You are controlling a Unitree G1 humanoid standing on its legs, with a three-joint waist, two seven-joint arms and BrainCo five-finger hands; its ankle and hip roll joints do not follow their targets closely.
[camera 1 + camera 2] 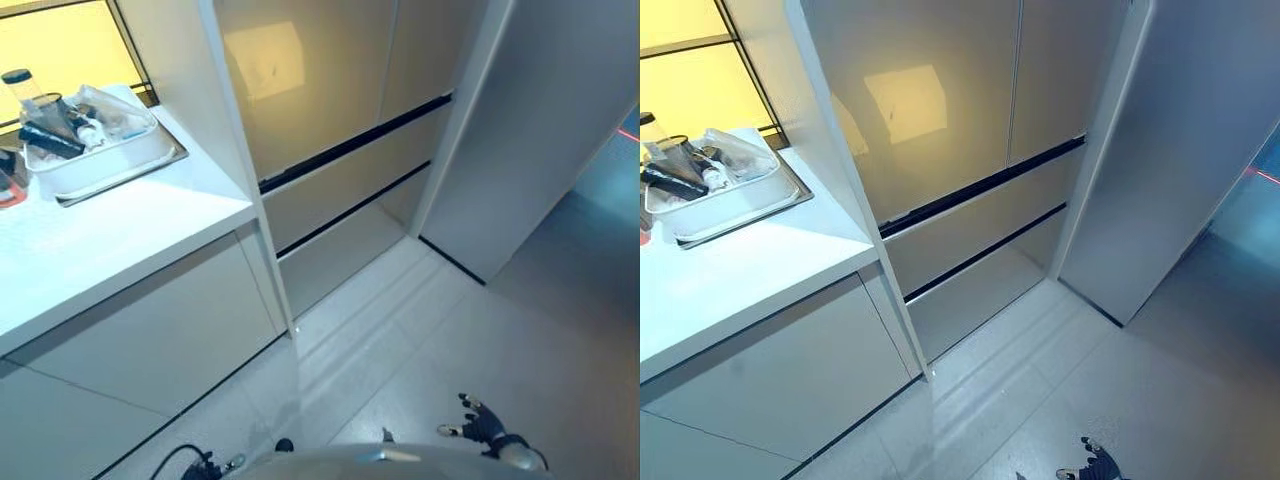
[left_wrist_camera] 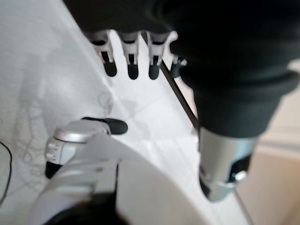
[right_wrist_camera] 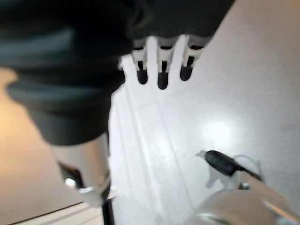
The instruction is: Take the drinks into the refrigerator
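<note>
Low over pale matte floor tiles, right hand w/ fingers spread, holding nothing; left hand likewise straight-fingered, empty. Beyond: glossy beige refrigerator, doors shut, dark seams btwn flat panels. Far left, smooth white counter w/ white rectangular tub of drinks, dark bottles lying inside.

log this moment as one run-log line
stage: facing refrigerator, doors closed | left hand: open, empty | right hand: open, empty, low | bottles in tray on counter
</note>
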